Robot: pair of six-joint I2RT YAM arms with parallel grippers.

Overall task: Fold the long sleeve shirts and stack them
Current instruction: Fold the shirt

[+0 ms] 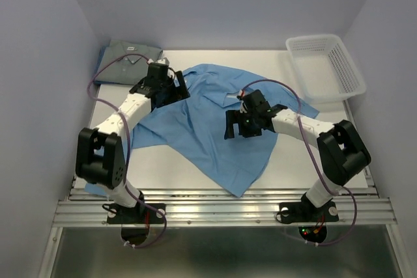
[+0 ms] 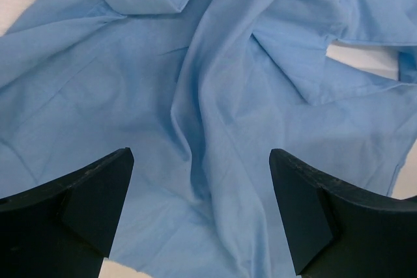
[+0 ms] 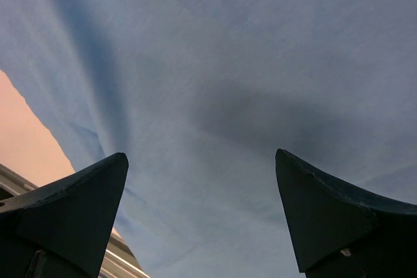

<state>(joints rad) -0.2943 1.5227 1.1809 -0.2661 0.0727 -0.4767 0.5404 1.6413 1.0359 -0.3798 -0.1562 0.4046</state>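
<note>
The light sky-blue shirt (image 1: pixel 215 131) lies spread and rumpled across the middle of the table. It fills the left wrist view (image 2: pixel 215 96) and the right wrist view (image 3: pixel 215 83). The grey-blue shirt (image 1: pixel 129 61) lies folded at the far left corner, its white neck label showing. My left gripper (image 1: pixel 177 86) is open and empty, well above the blue shirt's far left part (image 2: pixel 202 154). My right gripper (image 1: pixel 236 125) is open and empty over the shirt's middle (image 3: pixel 202 161). No cloth is between either pair of fingers.
A white plastic mesh basket (image 1: pixel 326 66) stands at the far right corner. The white table (image 1: pixel 176 170) shows bare near the front left. A metal rail (image 1: pixel 221 209) runs along the near edge. Lilac walls close in the sides and back.
</note>
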